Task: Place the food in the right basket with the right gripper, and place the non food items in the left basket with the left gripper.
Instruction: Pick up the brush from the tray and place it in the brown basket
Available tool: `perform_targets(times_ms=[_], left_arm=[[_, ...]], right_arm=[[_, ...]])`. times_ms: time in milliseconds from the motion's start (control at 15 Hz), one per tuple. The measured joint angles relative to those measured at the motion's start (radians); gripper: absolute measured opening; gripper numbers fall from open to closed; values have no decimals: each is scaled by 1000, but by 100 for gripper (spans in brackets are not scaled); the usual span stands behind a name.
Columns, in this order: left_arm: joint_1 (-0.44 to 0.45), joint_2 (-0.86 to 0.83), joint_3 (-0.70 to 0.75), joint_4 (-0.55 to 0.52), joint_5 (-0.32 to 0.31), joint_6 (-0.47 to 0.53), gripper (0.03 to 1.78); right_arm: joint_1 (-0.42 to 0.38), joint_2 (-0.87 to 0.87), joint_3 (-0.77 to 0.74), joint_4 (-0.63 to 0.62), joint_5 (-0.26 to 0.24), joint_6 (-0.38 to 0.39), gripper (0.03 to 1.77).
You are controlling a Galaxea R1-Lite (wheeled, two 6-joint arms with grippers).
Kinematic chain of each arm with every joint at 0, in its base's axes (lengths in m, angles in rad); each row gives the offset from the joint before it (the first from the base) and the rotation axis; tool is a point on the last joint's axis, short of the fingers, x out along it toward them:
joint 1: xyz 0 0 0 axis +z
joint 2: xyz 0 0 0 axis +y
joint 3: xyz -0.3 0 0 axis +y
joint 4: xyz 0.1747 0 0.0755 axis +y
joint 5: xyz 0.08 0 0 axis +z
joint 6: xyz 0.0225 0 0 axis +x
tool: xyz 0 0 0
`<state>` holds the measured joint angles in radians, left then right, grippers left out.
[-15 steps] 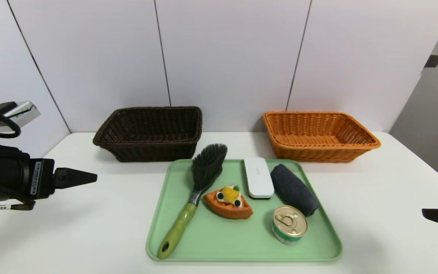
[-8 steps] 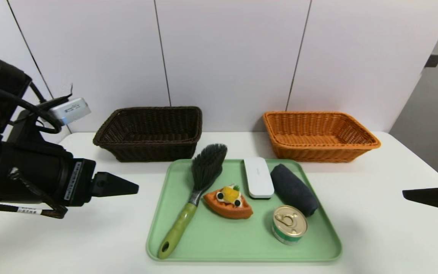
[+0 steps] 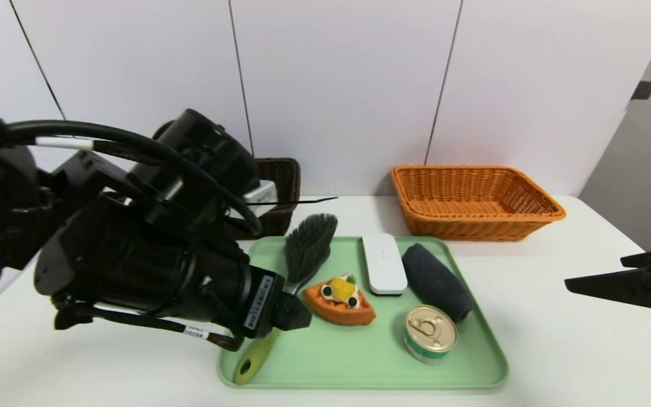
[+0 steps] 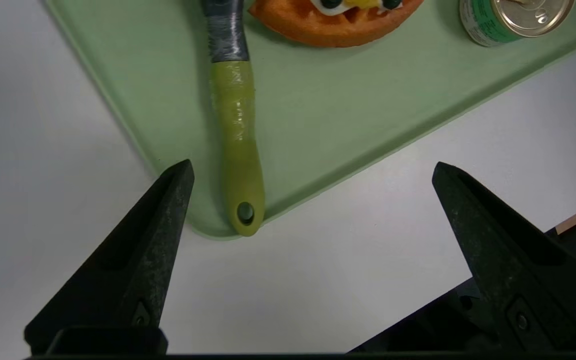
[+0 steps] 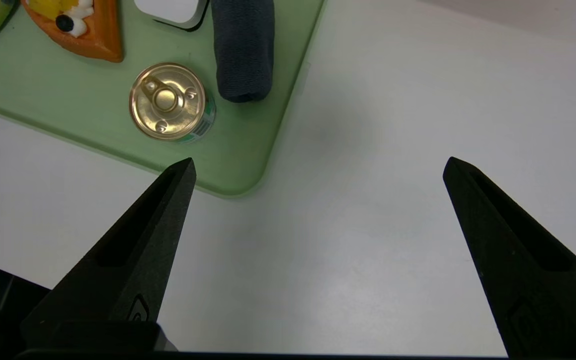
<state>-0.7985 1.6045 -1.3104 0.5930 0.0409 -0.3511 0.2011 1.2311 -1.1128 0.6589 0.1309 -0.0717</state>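
A green tray point(image 3: 359, 362) holds a brush point(image 3: 309, 243) with a green handle point(image 4: 238, 130), an orange tart slice point(image 3: 339, 302), a white box point(image 3: 384, 263), a dark rolled cloth point(image 3: 435, 280) and a gold-lidded can point(image 3: 430, 333). My left gripper point(image 4: 313, 169) hangs open above the tray's front left corner, with the handle's end just inside one finger. Nothing is held. My right gripper point(image 5: 319, 164) is open over bare table to the right of the tray, near the can point(image 5: 168, 100). The orange right basket point(image 3: 472, 198) is empty.
The dark brown left basket point(image 3: 277, 181) stands at the back left, mostly hidden behind my left arm point(image 3: 150, 265). A white wall runs just behind both baskets. White table surrounds the tray.
My left arm has swung from the table's left edge to the right, over the tray's front left corner, covering the brown basket. My right gripper has come slightly inward.
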Motion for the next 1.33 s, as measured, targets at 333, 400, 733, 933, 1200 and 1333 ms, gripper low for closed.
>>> perform_targets(times_ms=[333,400,733,933,1200,1333], left_arm=[[-43,134,-112,89,7,6,169],[-44,157,-153,130,7,7,169],[-45,271,-311,334,78,12,169],[-39,327,-324,350,84,12,169],[-11,385,-347,348,85,10,169],[3,398,-349,352,84,9,169]], right_arm=[[3,19,9,0,0,3,171],[3,21,14,0,0,3,171],[2,26,33,-11,0,3,171],[2,24,67,-51,0,2,171],[2,21,85,-55,0,3,171],[0,19,95,-55,0,3,171]])
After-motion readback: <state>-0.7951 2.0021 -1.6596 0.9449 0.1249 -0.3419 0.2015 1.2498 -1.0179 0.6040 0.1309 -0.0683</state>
